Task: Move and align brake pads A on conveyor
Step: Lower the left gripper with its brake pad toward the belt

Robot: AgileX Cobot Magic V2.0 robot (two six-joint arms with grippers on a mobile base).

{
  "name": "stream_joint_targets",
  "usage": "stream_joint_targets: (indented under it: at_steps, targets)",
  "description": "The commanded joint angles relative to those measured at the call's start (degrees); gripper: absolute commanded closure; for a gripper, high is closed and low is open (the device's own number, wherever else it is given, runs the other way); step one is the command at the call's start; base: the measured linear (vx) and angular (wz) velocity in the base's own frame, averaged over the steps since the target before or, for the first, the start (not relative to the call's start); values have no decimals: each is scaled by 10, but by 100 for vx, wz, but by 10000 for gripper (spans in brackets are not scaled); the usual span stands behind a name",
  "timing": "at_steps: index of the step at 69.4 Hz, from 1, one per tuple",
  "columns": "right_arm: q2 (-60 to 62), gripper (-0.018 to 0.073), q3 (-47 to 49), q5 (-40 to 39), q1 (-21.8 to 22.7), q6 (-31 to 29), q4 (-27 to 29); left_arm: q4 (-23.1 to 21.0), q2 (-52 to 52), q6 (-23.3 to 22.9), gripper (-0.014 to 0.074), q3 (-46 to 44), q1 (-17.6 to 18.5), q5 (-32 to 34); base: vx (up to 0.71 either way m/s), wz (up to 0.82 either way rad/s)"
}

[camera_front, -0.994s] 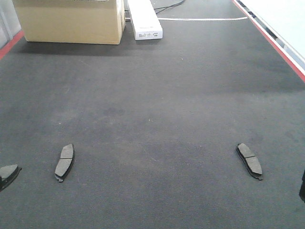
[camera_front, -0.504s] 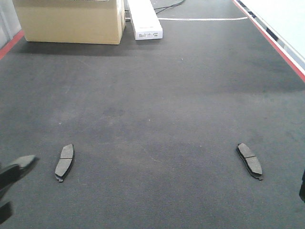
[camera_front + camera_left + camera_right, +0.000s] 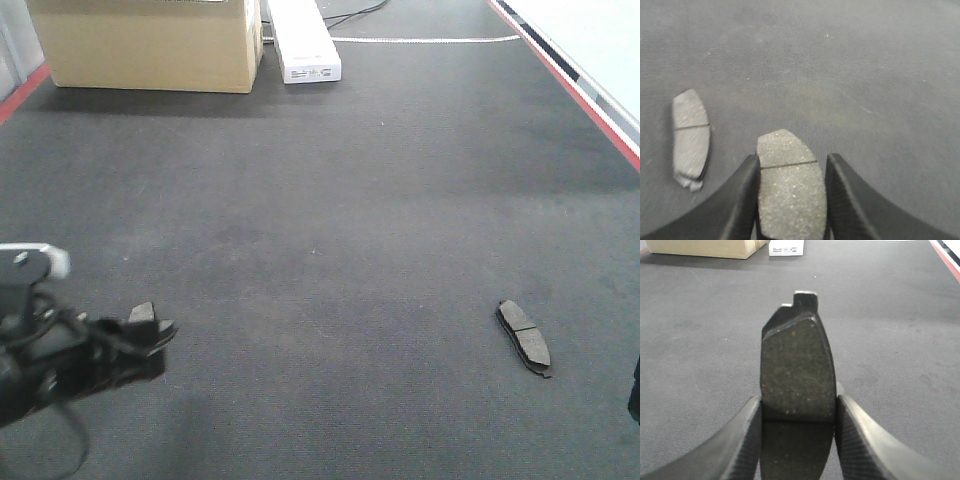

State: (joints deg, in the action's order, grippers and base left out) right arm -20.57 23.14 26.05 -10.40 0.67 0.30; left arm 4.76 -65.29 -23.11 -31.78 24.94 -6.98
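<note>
The conveyor is a dark charcoal belt. My left gripper is shut on a brake pad, its groove across the pad between the fingers. It hovers just right of a second brake pad lying on the belt. In the front view the left gripper covers most of that lying pad. A third pad lies at the right. My right gripper is shut on another brake pad, held above the belt; only a dark sliver of this arm shows in front.
A cardboard box and a long white box stand at the belt's far end. A red edge strip runs along the right side, and another shows at the far left.
My left arm has come in from the left edge and moved right and forward with its pad, now overlapping the left lying pad. The right pad and right arm have not moved.
</note>
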Motion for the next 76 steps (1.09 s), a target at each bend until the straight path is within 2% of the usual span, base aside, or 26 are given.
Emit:
stream_joint_targets:
  at_steps: [1,21,29,41,56,67,76]
  targets:
    - [-3,563,18,-56,2,-7,-3,-5,-37,-3,602,-48,2,60,0,0]
    - [-3,563,18,-56,2,-7,-3,-5,-151,-3,602,-118,41,80,0,0]
    - [-3,563,18,-56,2,-7,-3,-9,-193,-5,602,-125,42,95,0,0]
    - [-3,563,18,-56,2,-7,-3,-52,-232,-5,602,-125,42,139,0,0]
    - [-3,563,18,-56,2,-7,-3,-55,-251,-5,602,-125,42,192,0,0]
    - [-3,563,18,-56,2,-7,-3,-54,-252,5,602,-125,41,220,0,0]
    - [-3,563,18,-56,2,-7,-3,-60,-267,46,602,-125,40,235,0,0]
